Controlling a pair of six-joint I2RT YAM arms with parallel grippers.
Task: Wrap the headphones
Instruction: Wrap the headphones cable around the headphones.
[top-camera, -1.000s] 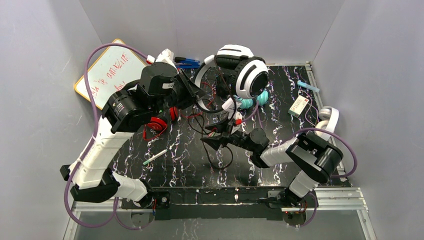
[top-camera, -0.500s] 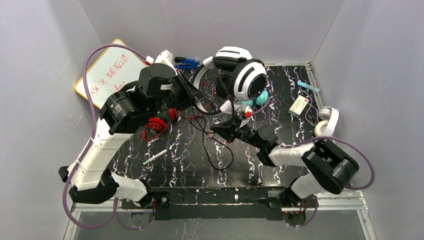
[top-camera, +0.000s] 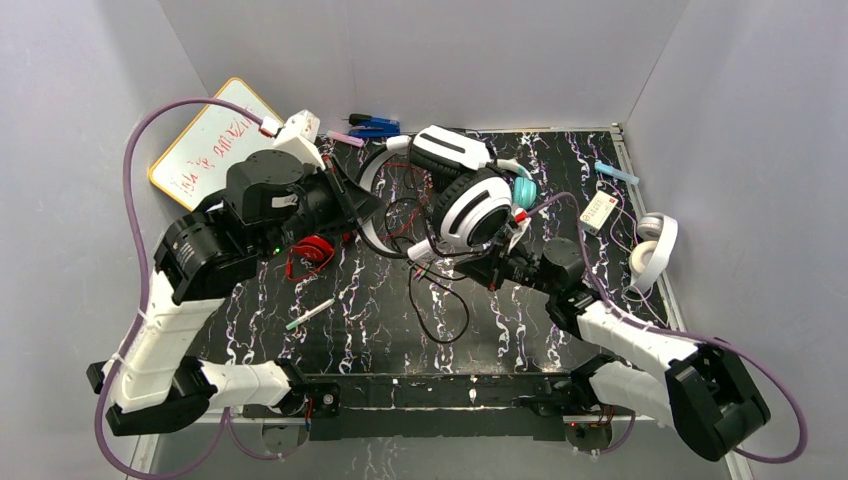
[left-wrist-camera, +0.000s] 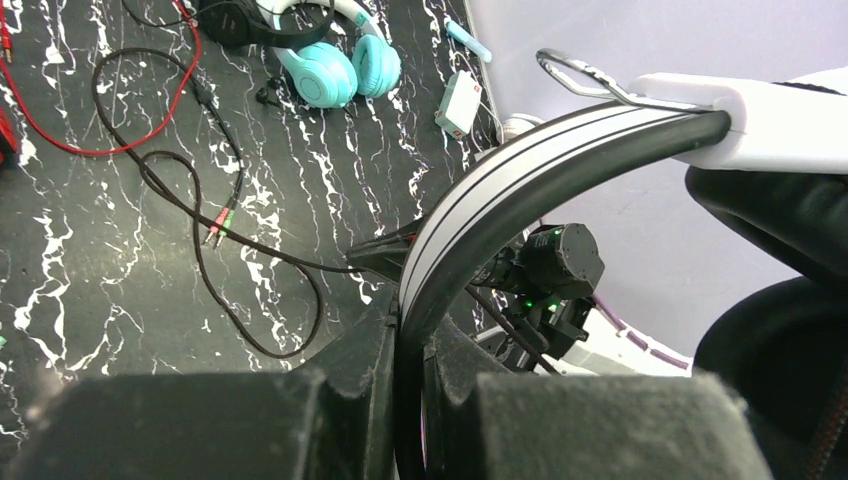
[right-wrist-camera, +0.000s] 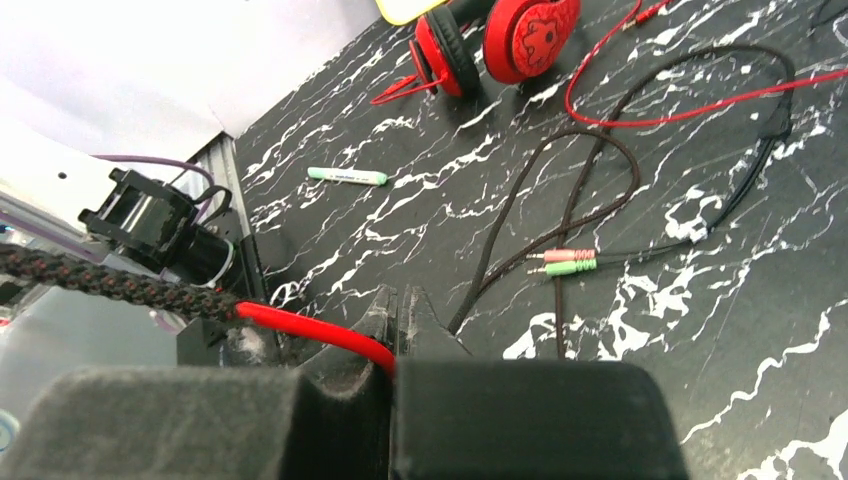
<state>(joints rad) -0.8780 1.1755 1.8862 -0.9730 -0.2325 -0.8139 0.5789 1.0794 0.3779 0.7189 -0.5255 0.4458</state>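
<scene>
Top external: swung the white-and-black headphones (top-camera: 470, 205) lower and leftward, aloft over the tabletop (top-camera: 370, 320). Snapped the right tool (right-wrist-camera: 398, 305) from wide to fully closed on a dark cord's red sleeve (right-wrist-camera: 310, 328) just beneath them. Keeps the left tool (left-wrist-camera: 410, 345) clamped tight on the headband (left-wrist-camera: 520, 180). Probably ready for winding cord around the band.

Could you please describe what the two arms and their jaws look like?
The left arm and right arm match: white shell links between black drum-shaped joints, some showing small green lights. A lilac cable loops loosely along each. The left wrist carries a white camera box. The jaws are black, with coarse dark padding.
</scene>
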